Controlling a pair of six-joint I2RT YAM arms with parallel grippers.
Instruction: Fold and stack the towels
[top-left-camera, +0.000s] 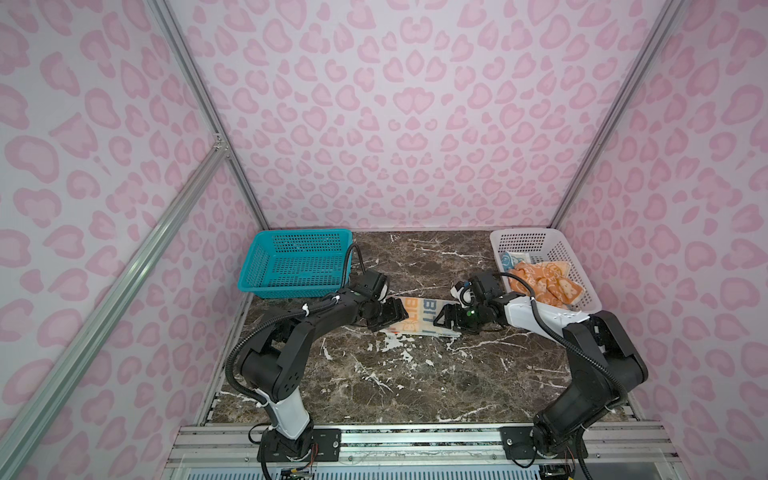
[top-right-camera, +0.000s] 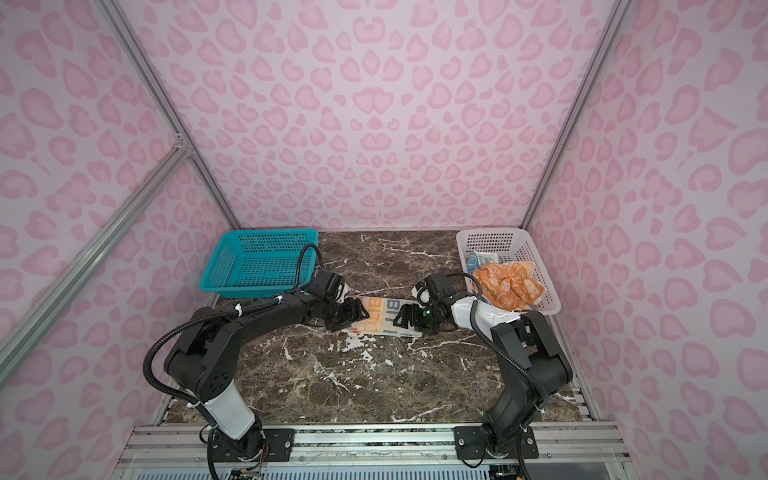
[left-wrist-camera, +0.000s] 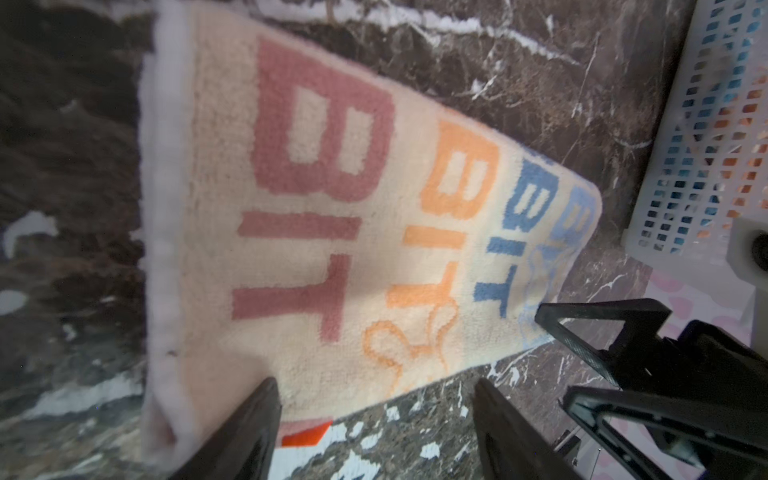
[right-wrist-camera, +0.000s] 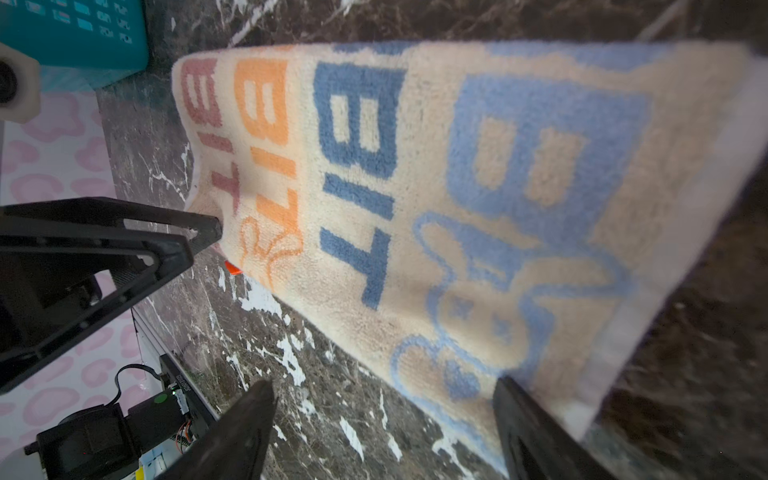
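1. While we are looking down in both top views, the cream towel (top-left-camera: 419, 318) (top-right-camera: 380, 318) is lying folded into a strip on the marble table (top-left-camera: 415, 386), with our left gripper (top-left-camera: 400, 316) and right gripper (top-left-camera: 445, 318) at its two ends. The orange towel (top-left-camera: 544, 286) is sitting crumpled in the white basket (top-left-camera: 523, 241), the blue towel (top-left-camera: 509, 259) beside it; the teal basket (top-left-camera: 291, 245) is standing at far left.
2. Through the left wrist view, we are holding the left gripper (left-wrist-camera: 374, 386) with jaws apart, gripping nothing, one finger (left-wrist-camera: 249, 428) over the strip's end.
3. Through the right wrist view, the right gripper (right-wrist-camera: 382, 386) is likewise gaping, empty, at the opposite end.
4. We are judging the risk: terry snagging a finger could be pulling the fold open, and pinching only one layer could be skewing the next fold.
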